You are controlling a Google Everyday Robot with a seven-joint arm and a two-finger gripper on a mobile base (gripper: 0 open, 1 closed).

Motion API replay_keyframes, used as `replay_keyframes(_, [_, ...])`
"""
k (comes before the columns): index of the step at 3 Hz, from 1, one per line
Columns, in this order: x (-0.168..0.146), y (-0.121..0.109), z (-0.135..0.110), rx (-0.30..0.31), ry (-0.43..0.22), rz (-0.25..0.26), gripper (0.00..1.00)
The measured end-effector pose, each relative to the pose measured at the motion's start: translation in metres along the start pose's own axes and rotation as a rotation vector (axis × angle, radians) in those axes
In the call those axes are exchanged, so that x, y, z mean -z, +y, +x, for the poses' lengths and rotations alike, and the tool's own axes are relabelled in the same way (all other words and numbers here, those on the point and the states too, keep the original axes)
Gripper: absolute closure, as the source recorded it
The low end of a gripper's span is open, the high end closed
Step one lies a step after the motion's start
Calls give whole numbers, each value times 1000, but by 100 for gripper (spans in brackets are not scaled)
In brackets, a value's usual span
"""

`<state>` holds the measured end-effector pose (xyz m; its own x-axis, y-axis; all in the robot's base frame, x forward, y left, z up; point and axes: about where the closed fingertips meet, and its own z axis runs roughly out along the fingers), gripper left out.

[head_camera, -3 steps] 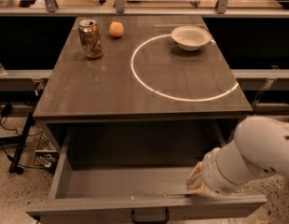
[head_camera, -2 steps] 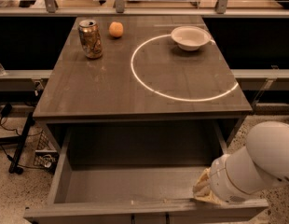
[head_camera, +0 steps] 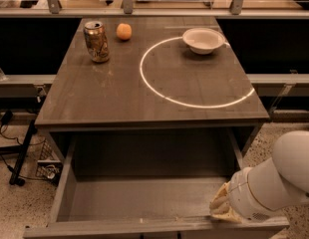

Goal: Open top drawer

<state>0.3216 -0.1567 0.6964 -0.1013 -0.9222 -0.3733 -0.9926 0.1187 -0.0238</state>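
Top drawer (head_camera: 144, 199): stood pulled well out from under the tabletop (head_camera: 144, 101), grey box interior open to view, front panel at the very bottom edge of the view.
Gripper (head_camera: 220, 206): tan-covered, sat at the right end of the drawer's front rim, touching it or just above it; open or closed could not be told.
Arm (head_camera: 281, 180): white and rounded, filled the lower right corner, outside the drawer's right wall.
Ring (head_camera: 141, 72): thin white circle on the right half of the tabletop.
Bowl (head_camera: 203, 39): white, upright, at the far right, resting on the ring's far edge.
Can (head_camera: 96, 41): upright, near the far left corner, outside the ring.
Orange fruit (head_camera: 124, 31): just right of the can and a little farther back, apart from it.
Cables (head_camera: 10, 138): dark, trailed over the speckled floor at the left.
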Motion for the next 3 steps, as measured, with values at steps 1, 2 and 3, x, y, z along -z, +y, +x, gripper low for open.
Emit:
replay_keyframes(1, [32,-25,-10,9,-94,60,100])
replay_keyframes(2, [141,-73,-15,32,-234,245,100])
replay_keyframes(3, [221,-100,-18,51,-261,384,100])
